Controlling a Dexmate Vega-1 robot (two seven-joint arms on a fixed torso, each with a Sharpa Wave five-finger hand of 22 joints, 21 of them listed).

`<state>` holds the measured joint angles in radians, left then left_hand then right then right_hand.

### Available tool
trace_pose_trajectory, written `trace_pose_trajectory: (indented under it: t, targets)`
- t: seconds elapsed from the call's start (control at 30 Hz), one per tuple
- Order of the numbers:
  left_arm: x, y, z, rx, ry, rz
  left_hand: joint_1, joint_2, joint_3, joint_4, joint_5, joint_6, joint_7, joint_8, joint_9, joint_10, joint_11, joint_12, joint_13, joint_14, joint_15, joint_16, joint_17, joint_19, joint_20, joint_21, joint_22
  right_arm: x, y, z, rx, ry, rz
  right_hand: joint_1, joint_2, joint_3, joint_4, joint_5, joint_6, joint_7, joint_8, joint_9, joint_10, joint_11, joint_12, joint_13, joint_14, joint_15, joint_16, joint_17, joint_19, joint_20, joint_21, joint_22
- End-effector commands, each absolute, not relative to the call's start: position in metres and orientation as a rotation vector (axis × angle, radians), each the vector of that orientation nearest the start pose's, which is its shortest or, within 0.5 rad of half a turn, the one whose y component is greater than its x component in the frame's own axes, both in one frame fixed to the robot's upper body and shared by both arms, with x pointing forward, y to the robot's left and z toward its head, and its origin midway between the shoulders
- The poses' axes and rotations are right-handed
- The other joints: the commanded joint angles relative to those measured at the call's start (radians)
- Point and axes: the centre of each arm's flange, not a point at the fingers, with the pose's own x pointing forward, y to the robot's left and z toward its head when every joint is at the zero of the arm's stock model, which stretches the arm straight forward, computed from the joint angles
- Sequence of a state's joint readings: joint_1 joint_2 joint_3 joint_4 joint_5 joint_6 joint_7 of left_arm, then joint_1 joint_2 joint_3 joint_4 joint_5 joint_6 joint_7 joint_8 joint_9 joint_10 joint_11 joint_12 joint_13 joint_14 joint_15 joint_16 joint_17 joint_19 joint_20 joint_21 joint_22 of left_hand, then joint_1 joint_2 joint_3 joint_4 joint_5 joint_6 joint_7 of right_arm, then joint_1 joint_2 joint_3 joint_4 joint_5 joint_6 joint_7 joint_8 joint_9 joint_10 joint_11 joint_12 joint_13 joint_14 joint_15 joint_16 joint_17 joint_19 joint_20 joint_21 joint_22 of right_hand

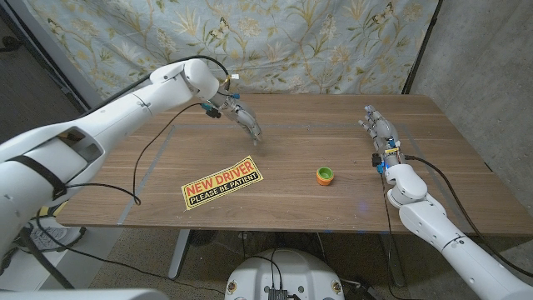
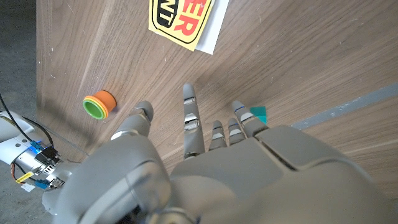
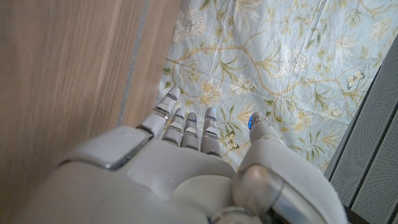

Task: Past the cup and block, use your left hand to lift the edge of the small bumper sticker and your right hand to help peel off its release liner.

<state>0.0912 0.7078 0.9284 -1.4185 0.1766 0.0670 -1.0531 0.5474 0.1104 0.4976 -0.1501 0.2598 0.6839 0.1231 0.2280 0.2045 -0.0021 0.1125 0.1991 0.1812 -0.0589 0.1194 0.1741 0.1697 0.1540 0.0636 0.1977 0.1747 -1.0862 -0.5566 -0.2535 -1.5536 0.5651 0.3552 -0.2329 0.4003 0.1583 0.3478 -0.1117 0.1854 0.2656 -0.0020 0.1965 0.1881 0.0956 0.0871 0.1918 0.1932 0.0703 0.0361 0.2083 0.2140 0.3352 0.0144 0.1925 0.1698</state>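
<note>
A yellow, black and red bumper sticker (image 1: 221,182) reading NEW DRIVER lies on the table near its front, left of centre; its white liner edge (image 2: 207,31) shows in the left wrist view. My left hand (image 1: 244,122) hangs above the table behind the sticker, fingers (image 2: 191,118) stretched out and apart, holding nothing. A small orange and green cup (image 1: 325,175) stands right of the sticker, also seen as the cup (image 2: 99,104) in the left wrist view. A teal block (image 2: 259,114) peeks out by my left fingers. My right hand (image 1: 376,127) stands at the table's right, fingers (image 3: 186,127) straight, empty.
The wooden table (image 1: 433,133) has a pale tape line (image 1: 158,142) on its left part. A floral cloth (image 1: 316,42) hangs behind the table's far edge. A black cable (image 1: 137,179) dangles from my left arm over the table's left side.
</note>
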Motion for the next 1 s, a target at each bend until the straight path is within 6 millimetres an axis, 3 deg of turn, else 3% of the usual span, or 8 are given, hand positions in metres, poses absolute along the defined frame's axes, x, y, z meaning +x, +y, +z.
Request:
trace_pose_trajectory:
  t: [0.03,0.43,0.7,1.0]
  targets:
    - [0.632,0.169,0.118,1.634,-0.05,-0.868,0.005,0.013,-0.003,-0.001,0.007,0.004,-0.003,-0.006,0.001,0.003,-0.002,0.001,0.004,0.007,0.0,0.007,0.003,0.007,-0.002,0.002,0.002,0.589,-0.326,-0.059,0.085,-0.679,-0.027,0.012,-0.001,0.001,-0.008,0.005,0.005,-0.004,-0.002,0.005,-0.005,-0.002,0.003,0.005,0.003,0.005,0.006,0.003,0.003,0.008,0.003,0.004]
    - [0.635,0.159,0.11,1.696,-0.017,-0.881,0.008,0.016,-0.002,-0.003,0.011,-0.002,-0.008,-0.012,0.0,0.004,-0.004,0.002,0.004,0.009,-0.001,0.006,0.003,0.008,-0.005,0.002,0.002,0.587,-0.33,-0.067,0.1,-0.669,-0.038,0.012,-0.001,0.002,-0.009,0.005,0.005,-0.006,-0.002,0.005,-0.006,-0.003,0.004,0.005,0.003,0.004,0.006,0.003,0.003,0.01,0.003,0.004]
    - [0.627,0.154,0.112,1.747,-0.043,-0.854,0.012,0.018,-0.002,-0.005,0.015,0.0,-0.01,-0.015,0.0,-0.008,-0.005,-0.003,0.004,-0.009,-0.001,0.0,0.003,-0.01,-0.006,-0.005,0.003,0.586,-0.333,-0.069,0.105,-0.669,-0.043,0.012,-0.001,0.002,-0.009,0.005,0.004,-0.006,-0.003,0.005,-0.006,-0.003,0.004,0.005,0.003,0.003,0.007,0.003,0.003,0.011,0.003,0.004]
    - [0.613,0.156,0.114,1.775,-0.098,-0.785,0.018,0.026,-0.002,-0.005,0.024,0.043,-0.023,-0.008,0.0,-0.031,0.024,-0.006,0.004,-0.085,0.045,-0.008,0.002,-0.083,0.043,-0.019,0.0,0.585,-0.336,-0.069,0.106,-0.672,-0.044,0.011,-0.001,0.002,-0.01,0.005,0.006,-0.007,-0.002,0.006,-0.009,-0.002,0.004,0.005,0.002,0.003,0.007,0.003,0.004,0.011,0.004,0.004]
